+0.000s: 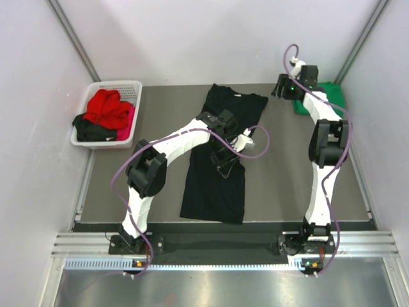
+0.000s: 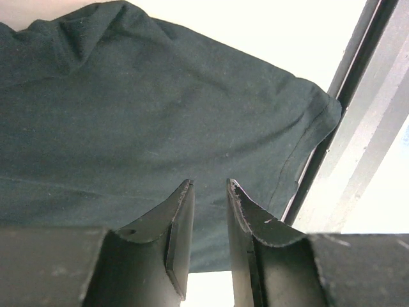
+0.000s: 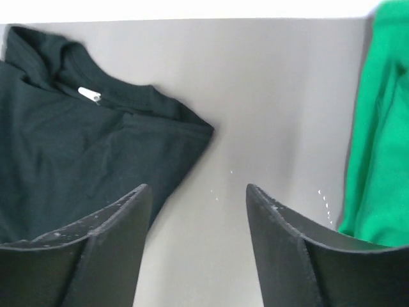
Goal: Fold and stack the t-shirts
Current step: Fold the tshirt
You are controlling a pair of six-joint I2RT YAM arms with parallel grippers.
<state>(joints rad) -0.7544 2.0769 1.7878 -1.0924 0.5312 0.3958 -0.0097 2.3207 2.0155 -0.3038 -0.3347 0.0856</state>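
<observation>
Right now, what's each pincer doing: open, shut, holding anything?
Left pincer: slightly open, holding nothing, over the black t-shirt.
Right pincer: wide open, empty, over the table beside the green t-shirt.

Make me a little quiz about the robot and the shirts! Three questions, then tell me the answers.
1. True or false: the green shirt lies outside the basket.
2. What colour is the shirt under the left hand? A black, B green, C red.
3. Fill in the gap: the right hand is ____ (open or shut).

Key
1. True. It lies on the table's far right corner.
2. A. It is the black shirt spread out on the table.
3. Open, with nothing between the fingers.
</observation>
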